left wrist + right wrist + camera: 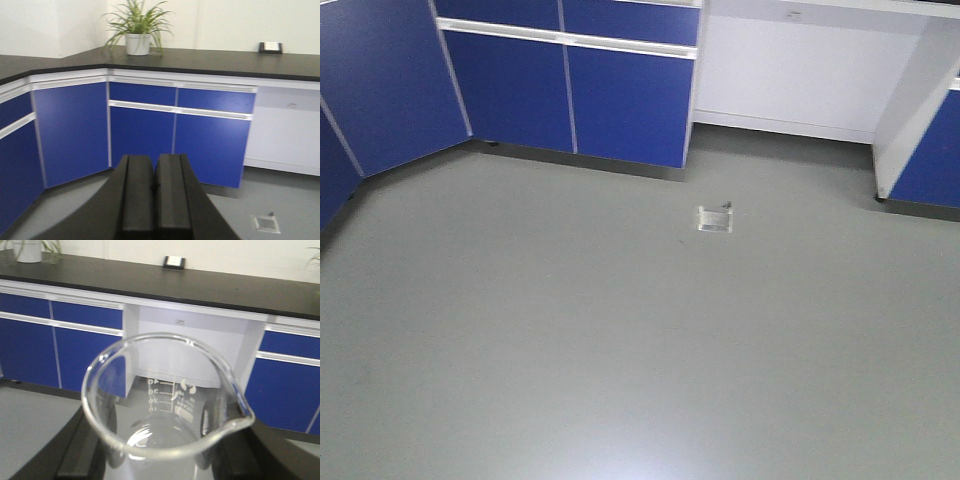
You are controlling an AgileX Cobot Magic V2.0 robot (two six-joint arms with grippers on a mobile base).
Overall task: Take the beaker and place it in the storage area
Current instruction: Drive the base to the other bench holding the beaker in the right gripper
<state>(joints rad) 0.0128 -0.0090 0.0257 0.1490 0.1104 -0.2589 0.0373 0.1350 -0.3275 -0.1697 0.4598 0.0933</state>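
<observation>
In the front-facing view, only a grey floor point(570, 340) is seen, with blue cabinets point(570, 90) along the edge from 9 to 2 o'clock. A small metal floor plate point(715, 219) lies just right of centre. Neither tool nor the beaker is shown here.

In the left wrist view, the left tool point(155, 172) is seen at 6 o'clock. Its two black fingers point(137, 195) are pressed together and nothing is held between them. Above the blue cabinets the storage area point(210, 60), a matte black tabletop, runs across the frame. A potted plant point(137, 44) stands on it at 11 o'clock, and a small black box with a white face point(270, 47) at 2 o'clock.

In the right wrist view, the beaker point(150, 440) fills the lower centre. It is gripped by the right tool point(167, 460), whose dark fingers point(82, 450) are closed against its sides. The beaker is empty and upright, with its spout at 4 o'clock and white markings on the far wall. It is held in the air above the floor, well apart from the storage area beyond it, where the small box sits at 12 o'clock.
</observation>
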